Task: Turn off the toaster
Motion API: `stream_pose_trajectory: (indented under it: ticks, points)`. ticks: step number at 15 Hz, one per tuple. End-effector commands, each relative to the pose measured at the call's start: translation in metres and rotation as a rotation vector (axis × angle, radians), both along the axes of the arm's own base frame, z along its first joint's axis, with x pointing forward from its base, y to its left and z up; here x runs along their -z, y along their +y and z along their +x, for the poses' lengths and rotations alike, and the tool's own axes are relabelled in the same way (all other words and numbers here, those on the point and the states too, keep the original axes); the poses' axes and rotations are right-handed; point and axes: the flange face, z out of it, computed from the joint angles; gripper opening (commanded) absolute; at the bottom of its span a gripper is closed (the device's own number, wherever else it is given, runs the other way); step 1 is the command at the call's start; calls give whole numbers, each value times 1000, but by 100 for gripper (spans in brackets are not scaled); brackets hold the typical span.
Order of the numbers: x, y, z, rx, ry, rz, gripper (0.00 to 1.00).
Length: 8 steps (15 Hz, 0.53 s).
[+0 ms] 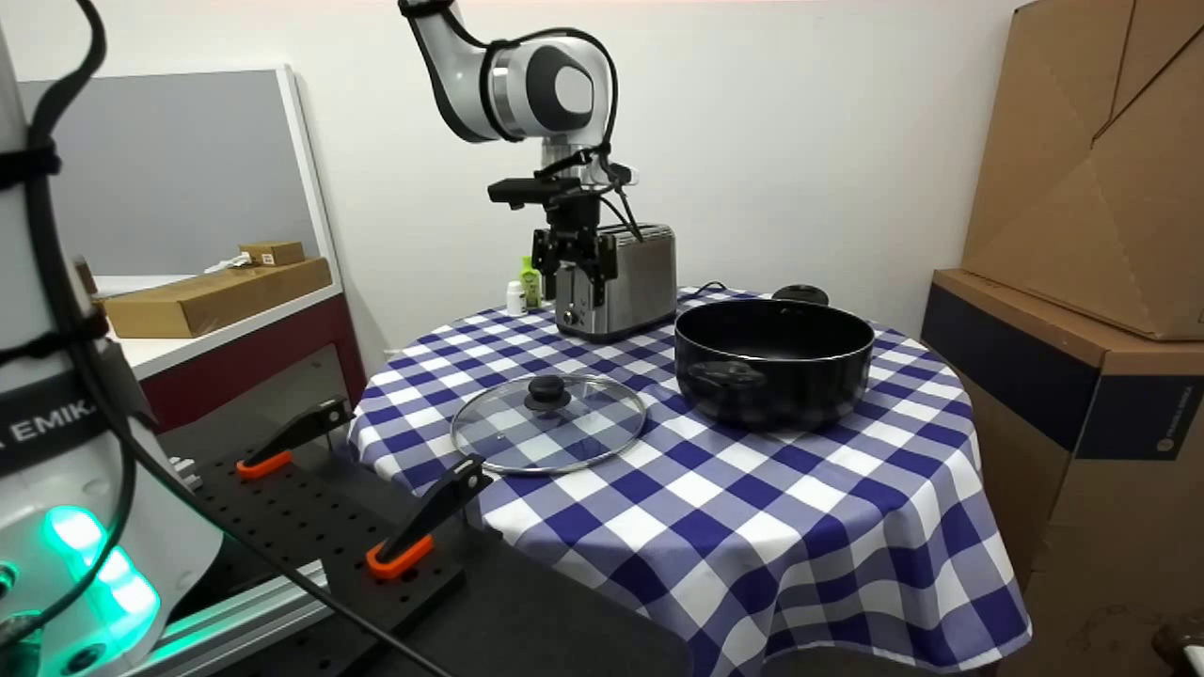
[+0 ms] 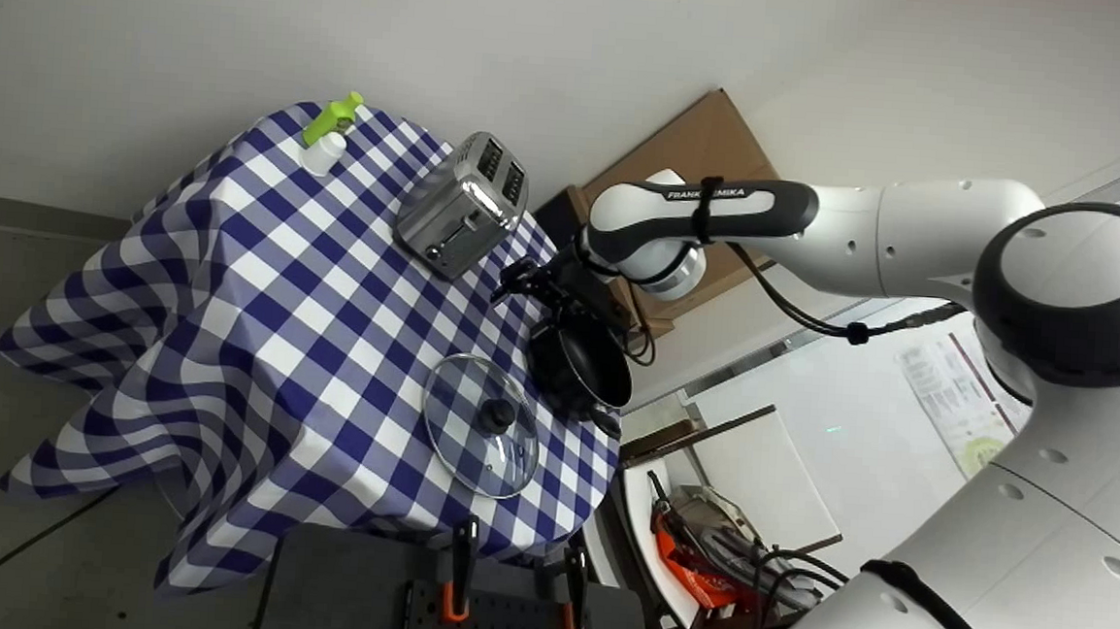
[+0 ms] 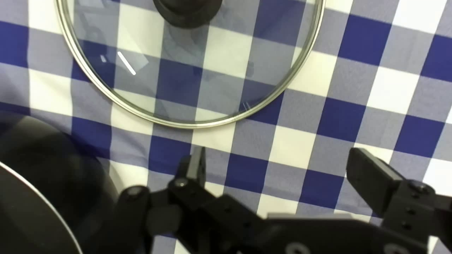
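Note:
The toaster (image 1: 647, 282) is a brushed-silver box with a dark base, upright at the back of the round table. It also shows in an exterior view (image 2: 440, 215) with its top slots, a lever and a round knob (image 2: 434, 251) on its end face. My gripper (image 1: 574, 280) points down, raised above the table. It partly hides the toaster's end face in that view. In an exterior view the gripper (image 2: 507, 282) appears between the toaster and the pot, apart from the toaster. In the wrist view the gripper (image 3: 277, 155) has widely spread, empty fingers over cloth. The toaster is out of the wrist view.
A wide black pot (image 1: 800, 390) stands by the toaster; it also shows in the wrist view (image 3: 53, 158). A glass lid (image 1: 546, 442) lies flat on the checkered cloth. A green bottle (image 2: 324, 125) and a white bottle (image 2: 324, 152) stand beside the toaster. Cardboard boxes (image 1: 1082, 188) are stacked beyond.

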Motion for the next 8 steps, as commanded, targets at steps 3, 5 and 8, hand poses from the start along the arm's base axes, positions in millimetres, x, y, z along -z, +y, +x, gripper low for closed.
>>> stream_pose_trajectory:
  ticks: [3,5,8]
  points:
    - [-73,-13,-56,13,-9,44,100]
    - [-57,-8,-36,15,-17,14,100]
    - [-54,-7,-36,14,-12,14,100]
